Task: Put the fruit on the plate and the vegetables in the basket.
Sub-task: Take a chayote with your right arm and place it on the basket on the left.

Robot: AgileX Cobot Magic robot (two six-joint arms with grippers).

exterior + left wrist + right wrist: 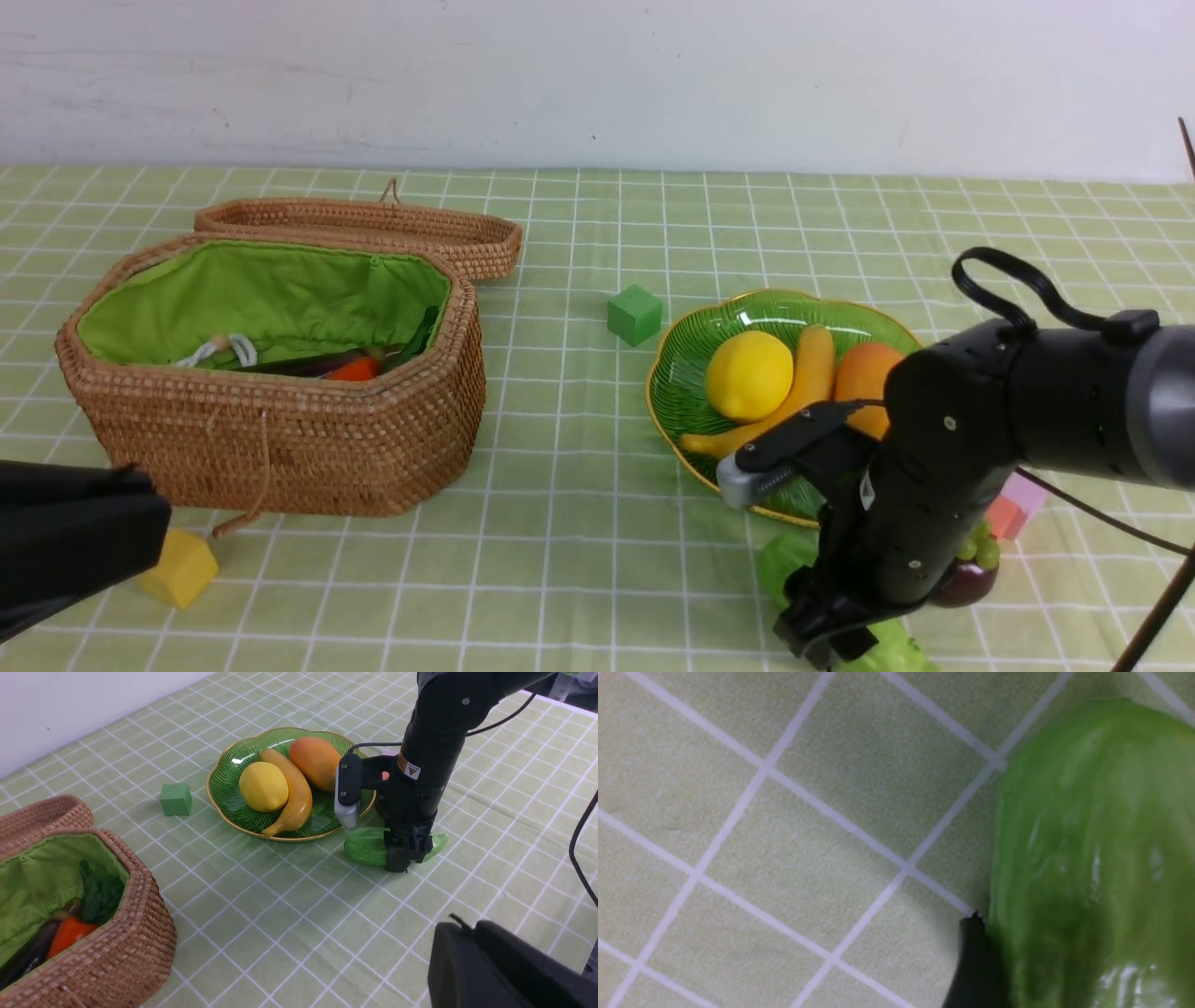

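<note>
Lemon [747,375], banana [810,369], mango [861,371] plated; eggplant [301,364] and carrot [355,371] in basket [280,448]. Your right gripper [405,856] straddles the gourd [366,845] at plate's [680,373] 5 o'clock, clamp unclear; mangosteen [962,579] waits.

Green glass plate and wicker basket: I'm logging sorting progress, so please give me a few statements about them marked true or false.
The glossy yellow lemon lies on the green ribbed glass plate. True.
The small dark purple mangosteen is on the plate. False: it sits on the green checked tablecloth beside it.
The light green bumpy gourd is in the brown woven wicker basket. False: it lies on the tablecloth.
The red-orange carrot piece is in the basket. True.
</note>
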